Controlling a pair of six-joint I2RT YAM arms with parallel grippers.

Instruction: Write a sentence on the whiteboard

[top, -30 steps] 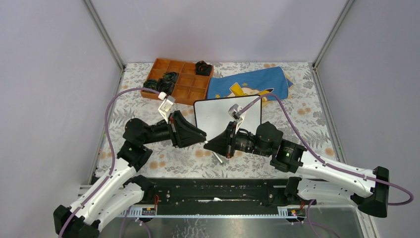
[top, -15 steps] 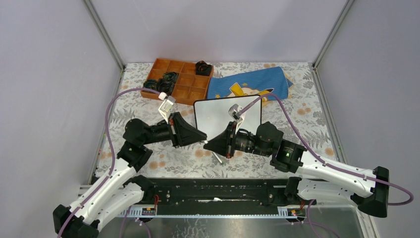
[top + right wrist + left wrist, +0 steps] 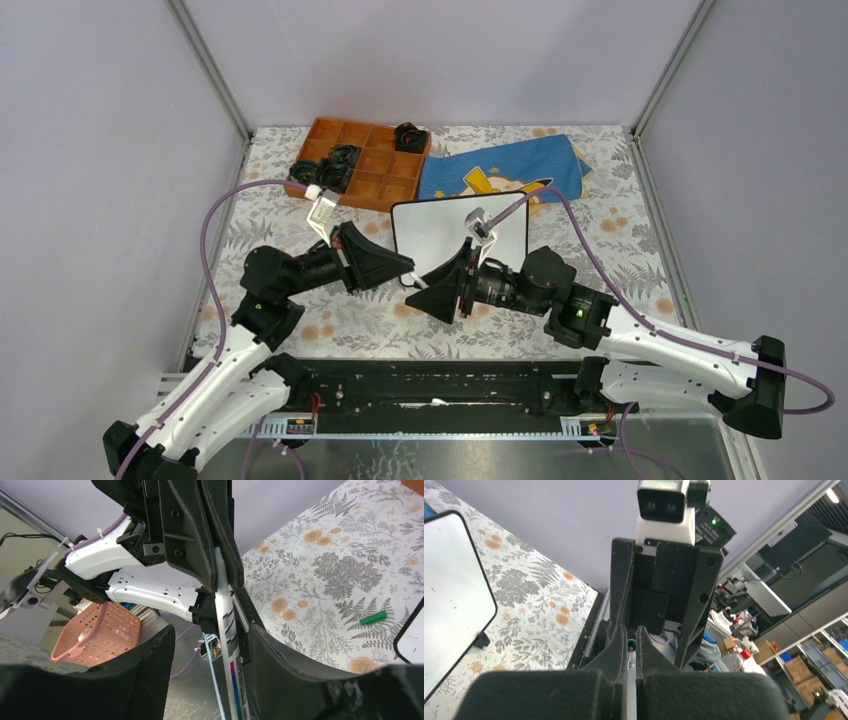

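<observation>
Just below the middle of the top view, your two grippers meet nose to nose in front of the board (image 3: 440,228). It stands right of centre, and I can make out no writing on its face. The left gripper (image 3: 631,647) is clamped on the marker (image 3: 223,605) close to its greenish end. The right gripper (image 3: 210,630) has its jaws wide, and the barrel runs between them without touching either finger. So the pen hangs from one narrow pinch.

Weigh the risks from that. The greenish end seems to point into the left gripper, not out of it. If that is the writing tip, you cannot bring it to the board without a regrasp. The long free barrel may also lever round in the pads once you swing it. If you pull the right arm back crooked, a finger could knock the barrel loose. The board rests on small feet, so hard pressing may push it back or tip it. The green cap (image 3: 373,618) lies on the table (image 3: 325,580) beside the board's corner, at the right of the right wrist view, where an arm could sweep it away.
</observation>
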